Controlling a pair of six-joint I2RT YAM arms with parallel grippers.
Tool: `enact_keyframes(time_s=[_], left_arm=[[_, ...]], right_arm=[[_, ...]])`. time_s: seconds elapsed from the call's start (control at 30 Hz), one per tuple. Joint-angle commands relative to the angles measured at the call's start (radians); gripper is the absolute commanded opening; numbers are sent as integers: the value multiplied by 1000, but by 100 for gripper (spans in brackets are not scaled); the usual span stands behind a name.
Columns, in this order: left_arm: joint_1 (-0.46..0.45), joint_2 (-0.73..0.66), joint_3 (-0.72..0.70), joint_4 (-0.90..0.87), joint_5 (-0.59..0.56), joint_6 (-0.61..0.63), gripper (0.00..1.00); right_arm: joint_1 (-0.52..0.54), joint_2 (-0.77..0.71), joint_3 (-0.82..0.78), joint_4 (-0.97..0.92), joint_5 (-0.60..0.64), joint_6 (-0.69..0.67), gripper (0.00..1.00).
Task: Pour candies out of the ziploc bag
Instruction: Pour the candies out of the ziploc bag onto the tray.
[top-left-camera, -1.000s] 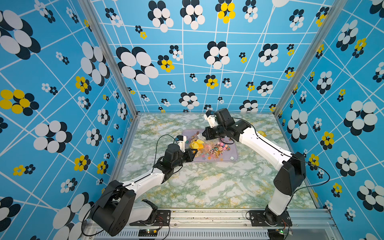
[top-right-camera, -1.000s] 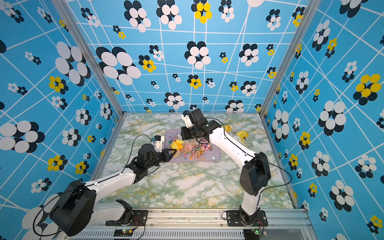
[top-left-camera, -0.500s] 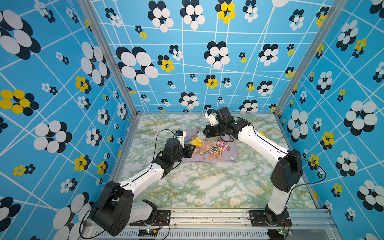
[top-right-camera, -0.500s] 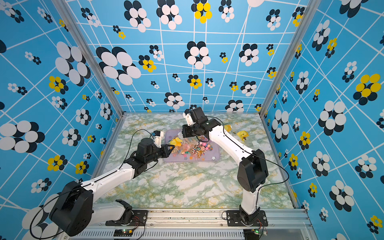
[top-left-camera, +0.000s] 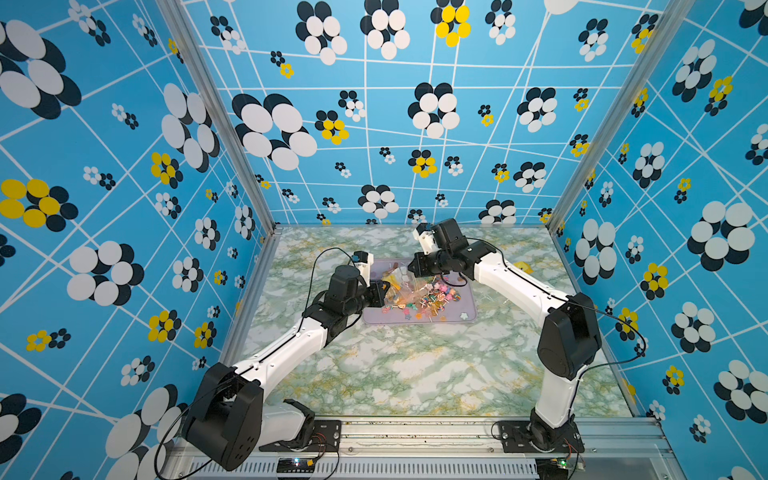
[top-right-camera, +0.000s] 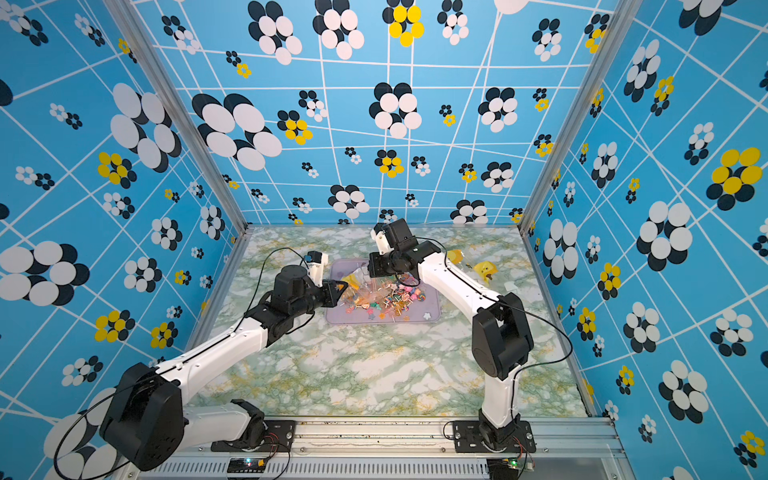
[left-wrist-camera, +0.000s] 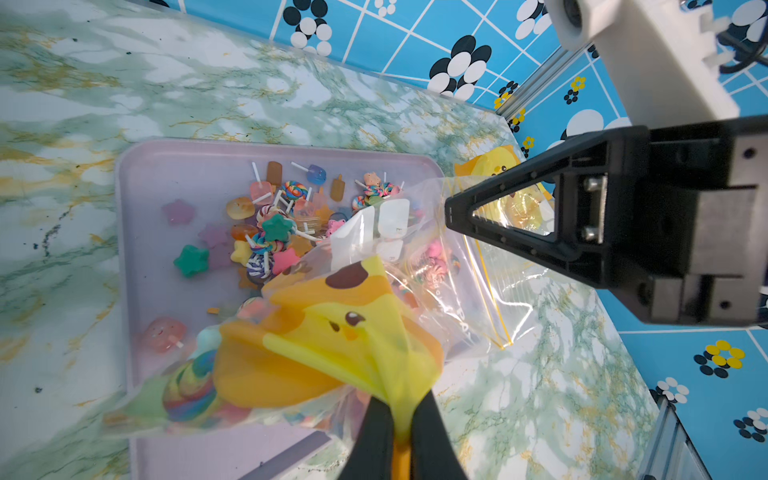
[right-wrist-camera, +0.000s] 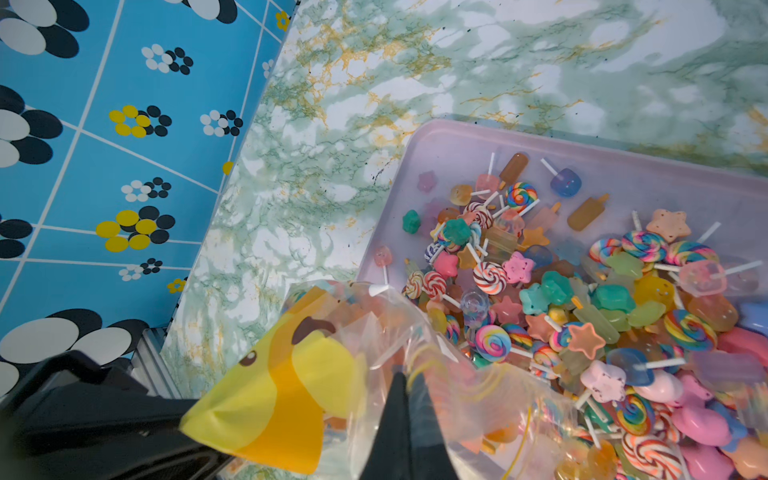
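Clamped tight with the left gripper (left-wrist-camera: 401, 415) on the yellow-printed corner of the ziploc bag (left-wrist-camera: 415, 266). Closed likewise with the right gripper (right-wrist-camera: 405, 386) on a clear edge beside the thin yellow zip line. Gripped at two points, seemingly, to hold the limp film stretched and tipped rather than folded over its own mouth. Held low above the lilac tray (left-wrist-camera: 124, 249), open end apparently toward the heap, so as to land anything sliding out inside the rim and not on the marbled table (left-wrist-camera: 208, 83). Out already and piled in the tray: most of the candies (right-wrist-camera: 540, 291), among them swirl lollipops, stars and ice-pop shapes. Seemingly left inside the film, near the pinched corner: a few more, blurred through the plastic. Probably calls for raising that corner higher to shake these loose.
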Motion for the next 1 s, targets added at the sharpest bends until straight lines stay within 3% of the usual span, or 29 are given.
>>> enact_keyframes(time_s=[0.0, 0.97], left_arm=[[8, 6, 59, 24, -22, 48, 1], [0, 75, 245, -126, -86, 187, 1]], right_arm=[[-17, 11, -24, 42, -22, 15, 0], [-47, 103, 41, 74, -77, 36, 0]])
